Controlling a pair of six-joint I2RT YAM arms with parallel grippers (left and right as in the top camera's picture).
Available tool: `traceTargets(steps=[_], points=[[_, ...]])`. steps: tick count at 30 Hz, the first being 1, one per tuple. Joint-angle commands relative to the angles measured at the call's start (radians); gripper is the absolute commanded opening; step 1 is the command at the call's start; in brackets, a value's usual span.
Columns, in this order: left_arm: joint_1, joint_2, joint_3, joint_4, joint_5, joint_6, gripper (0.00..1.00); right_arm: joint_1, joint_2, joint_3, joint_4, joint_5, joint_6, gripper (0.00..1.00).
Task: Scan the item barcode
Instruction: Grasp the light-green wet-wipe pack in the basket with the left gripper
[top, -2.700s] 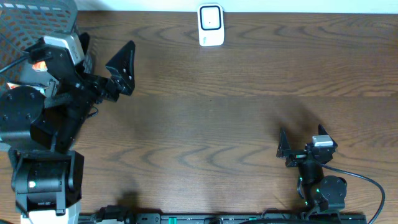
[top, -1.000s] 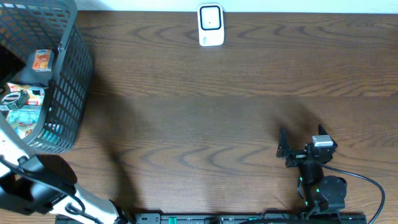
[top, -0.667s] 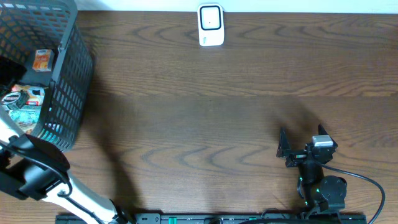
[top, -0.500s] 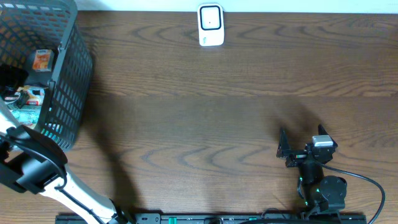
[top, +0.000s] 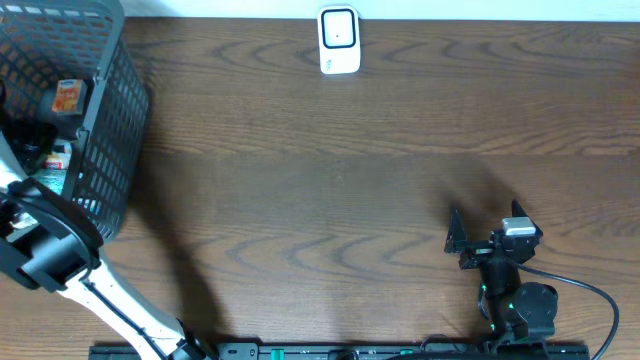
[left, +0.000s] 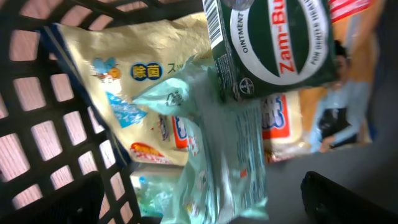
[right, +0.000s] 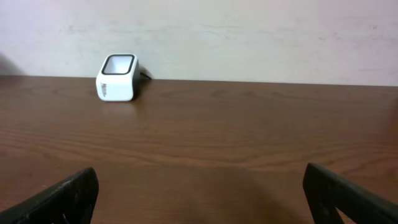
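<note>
My left gripper is down inside the grey mesh basket and stands open, holding nothing. A pale green pouch lies right under it, between the fingers. Above that is a dark green Zam-Buk box with a barcode along its edge. To the left lies a cream packet. The white barcode scanner stands at the table's far edge. My right gripper rests open and empty at the front right, facing the scanner.
The basket's black lattice wall is close on the left of my left fingers. An orange packet lies in the basket's far part. My left arm reaches over the basket's near rim. Brown wooden table lies between basket and scanner.
The left arm has swung away from the table and reached down into the basket, now covering the items that showed a second ago. The right arm has not moved.
</note>
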Motion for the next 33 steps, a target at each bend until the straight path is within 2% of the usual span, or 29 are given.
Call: traceTargets(steps=[1, 5, 10, 13, 15, 16, 18, 21, 23, 29, 33], points=[[0.003, 0.035, -0.021, 0.003, -0.017, -0.012, 1.00, -0.008, -0.005, -0.002, -0.005, 0.005, -0.001, 0.99], [0.003, 0.039, -0.055, 0.025, -0.017, -0.012, 0.93, -0.008, -0.005, -0.002, -0.005, 0.005, -0.001, 0.99], [0.003, 0.039, -0.098, 0.052, -0.017, -0.012, 0.92, -0.008, -0.005, -0.002, -0.005, 0.005, -0.001, 0.99], [0.003, 0.039, -0.141, 0.080, -0.013, -0.012, 0.86, -0.008, -0.005, -0.002, -0.005, 0.005, -0.001, 0.99], [0.003, 0.039, -0.166, 0.084, -0.013, -0.011, 0.75, -0.008, -0.005, -0.002, -0.005, 0.005, -0.001, 0.99], [0.003, 0.039, -0.167, 0.084, -0.013, -0.011, 0.60, -0.008, -0.005, -0.002, -0.005, 0.005, -0.001, 0.99], [0.003, 0.039, -0.167, 0.080, -0.013, -0.011, 0.51, -0.008, -0.005, -0.002, -0.005, 0.005, -0.001, 0.99], [0.003, 0.039, -0.167, 0.072, -0.012, -0.004, 0.44, -0.008, -0.005, -0.002, -0.005, 0.005, -0.001, 0.99], [0.003, 0.039, -0.167, 0.069, -0.006, 0.000, 0.33, -0.008, -0.005, -0.002, -0.005, 0.005, -0.001, 0.99], [0.003, 0.023, -0.114, 0.007, -0.006, 0.000, 0.29, -0.008, -0.005, -0.002, -0.005, 0.005, -0.001, 0.99], [0.003, -0.063, -0.102, -0.011, 0.007, 0.000, 0.29, -0.008, -0.005, -0.002, -0.005, 0.005, -0.001, 0.99]])
